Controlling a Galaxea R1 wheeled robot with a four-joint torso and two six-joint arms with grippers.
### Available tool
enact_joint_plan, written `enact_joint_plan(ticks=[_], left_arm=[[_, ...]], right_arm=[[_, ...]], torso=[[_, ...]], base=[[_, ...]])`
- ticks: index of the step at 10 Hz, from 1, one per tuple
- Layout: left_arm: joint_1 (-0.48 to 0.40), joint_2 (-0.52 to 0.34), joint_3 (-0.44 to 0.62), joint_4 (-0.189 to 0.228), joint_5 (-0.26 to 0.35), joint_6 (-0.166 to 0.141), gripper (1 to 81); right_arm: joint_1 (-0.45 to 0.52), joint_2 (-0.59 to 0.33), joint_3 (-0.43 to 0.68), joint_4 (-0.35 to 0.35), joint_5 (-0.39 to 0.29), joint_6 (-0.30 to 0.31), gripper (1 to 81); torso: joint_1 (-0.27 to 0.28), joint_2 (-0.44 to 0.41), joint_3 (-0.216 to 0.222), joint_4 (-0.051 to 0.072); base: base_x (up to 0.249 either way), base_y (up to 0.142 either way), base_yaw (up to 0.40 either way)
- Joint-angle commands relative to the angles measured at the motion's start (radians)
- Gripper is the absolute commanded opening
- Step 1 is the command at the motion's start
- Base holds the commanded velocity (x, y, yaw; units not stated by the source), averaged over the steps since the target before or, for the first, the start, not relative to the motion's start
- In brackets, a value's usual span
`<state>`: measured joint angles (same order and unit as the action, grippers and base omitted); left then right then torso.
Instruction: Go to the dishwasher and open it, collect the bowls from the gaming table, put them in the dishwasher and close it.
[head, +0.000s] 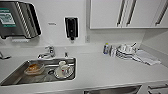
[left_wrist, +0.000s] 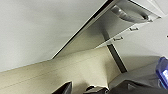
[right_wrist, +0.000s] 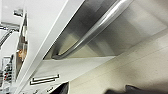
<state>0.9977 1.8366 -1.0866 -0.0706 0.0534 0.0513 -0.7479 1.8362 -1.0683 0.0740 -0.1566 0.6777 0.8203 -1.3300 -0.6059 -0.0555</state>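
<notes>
The counter (head: 105, 67) is plain white, and so is the wall (head: 55, 15) behind it. The sink (head: 15, 76) is bare grey steel, with an orange-brown bowl (head: 33, 68) and a white cup (head: 62, 65) in it. The soap dispenser (head: 71, 26) is black. The cupboard doors (head: 105, 12) are white with dark bar handles. A small bottle (head: 106, 48) shows blue and yellow. The cloth (head: 146, 57) is pale grey-white. The dishwasher (right_wrist: 140, 22) front is brushed silver steel, its handle (right_wrist: 100, 27) shiny silver. The floor (left_wrist: 62, 72) is beige with thin faint lines.
</notes>
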Motion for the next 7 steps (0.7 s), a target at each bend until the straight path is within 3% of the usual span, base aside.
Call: enact_joint_plan(ticks=[1,3,4,5,7], left_arm=[[-0.076,-0.025,0.002,-0.001,0.037,0.002,81.1],[-0.076,-0.008,-0.013,0.002,0.037,0.001,81.1],[-0.076,-0.003,-0.013,0.003,0.037,0.002,81.1],[-0.076,0.001,-0.013,0.009,0.037,0.002,81.1],[-0.076,0.015,-0.013,0.012,0.037,0.002,81.1]], right_arm=[[0.147,0.054,-0.069,0.006,-0.136,0.132,81.1],[0.165,0.117,-0.119,0.016,-0.178,0.158,81.1],[0.184,0.163,-0.155,0.023,-0.268,0.238,81.1],[0.211,0.188,-0.179,0.02,-0.299,0.29,81.1],[0.262,0.198,-0.205,0.018,-0.301,0.427,81.1]], torso=[[0.0,0.0,0.0,0.0],[0.0,0.0,0.0,0.0],[0.0,0.0,0.0,0.0],[0.0,0.0,0.0,0.0],[0.0,0.0,0.0,0.0]], base=[[0.0,0.0,0.0],[0.0,0.0,0.0],[0.0,0.0,0.0],[0.0,0.0,0.0],[0.0,0.0,0.0]])
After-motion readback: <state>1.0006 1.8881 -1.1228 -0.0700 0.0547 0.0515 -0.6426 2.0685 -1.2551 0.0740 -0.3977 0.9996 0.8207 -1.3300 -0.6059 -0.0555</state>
